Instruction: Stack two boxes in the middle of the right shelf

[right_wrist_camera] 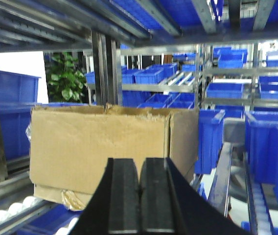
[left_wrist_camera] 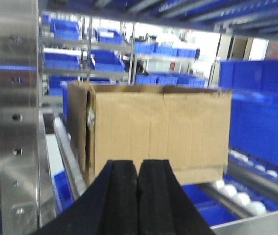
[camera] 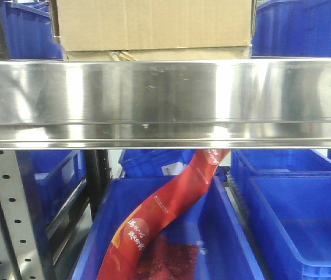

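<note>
Shelf (camera: 165, 99): mirror-like steel lip, small screw at its right end.
Large box (camera: 154, 23): directly above the shelf lip, sitting on the flatter box (camera: 154, 55).
Left gripper (left_wrist_camera: 138, 196): black pads pressed together, empty, facing the large box.
Right gripper (right_wrist_camera: 140, 196): jaws together, empty, likewise facing it.
Blue bins (camera: 293, 210): below the shelf.

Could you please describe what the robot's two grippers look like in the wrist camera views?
Both look alike. The left gripper and right gripper each show two matte black fingers with flat, blocky rectangular pads, flaring outward into wider black bases toward the bottom of the frame. No cables, labels or markings are visible on either; the arms themselves are out of view.
</note>
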{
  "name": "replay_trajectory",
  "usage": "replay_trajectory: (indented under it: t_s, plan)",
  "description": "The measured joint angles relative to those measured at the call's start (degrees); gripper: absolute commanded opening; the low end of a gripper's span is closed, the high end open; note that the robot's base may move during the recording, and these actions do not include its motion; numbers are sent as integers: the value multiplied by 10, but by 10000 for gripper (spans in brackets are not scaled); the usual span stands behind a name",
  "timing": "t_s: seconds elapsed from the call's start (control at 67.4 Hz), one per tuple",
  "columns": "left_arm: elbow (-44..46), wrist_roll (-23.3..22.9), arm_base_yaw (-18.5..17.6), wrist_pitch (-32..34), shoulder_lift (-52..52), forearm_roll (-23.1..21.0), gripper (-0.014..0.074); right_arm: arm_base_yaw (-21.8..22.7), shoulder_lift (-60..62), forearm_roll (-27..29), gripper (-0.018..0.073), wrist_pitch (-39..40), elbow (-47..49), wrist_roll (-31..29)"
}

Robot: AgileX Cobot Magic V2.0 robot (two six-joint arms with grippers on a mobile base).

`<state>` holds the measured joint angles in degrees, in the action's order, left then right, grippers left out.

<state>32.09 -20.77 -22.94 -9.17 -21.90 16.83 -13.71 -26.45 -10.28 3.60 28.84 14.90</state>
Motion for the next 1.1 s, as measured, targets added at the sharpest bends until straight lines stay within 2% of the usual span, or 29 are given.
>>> replay_trajectory:
  t_s: [0.208,0.282,0.341,0.475,0.579,0.683,0.816,1.098]
  plan:
    - [-2,0,0,1,8,1,-92,0,1,-1,-168,0,0,0]
    - [-2,0,0,1,8,1,-92,1,2,24,-168,0,-4,-5]
    - [-2,0,0,1,8,1,-92,11,10,45,-168,0,-20,-36]
    - [-2,0,0,1,8,1,-92,79,52,90,-168,0,-81,-118]
    - [-2,0,0,2,8,1,-92,145,102,106,-168,-1,-149,-134]
    - [-2,0,0,2,8,1,-92,187,163,112,-168,-3,-218,-137]
    - [-2,0,0,2,8,1,-92,196,248,113,-168,-20,-282,-139]
    - [-3,0,0,3,9,1,-92,196,262,114,-168,-39,-287,-139]
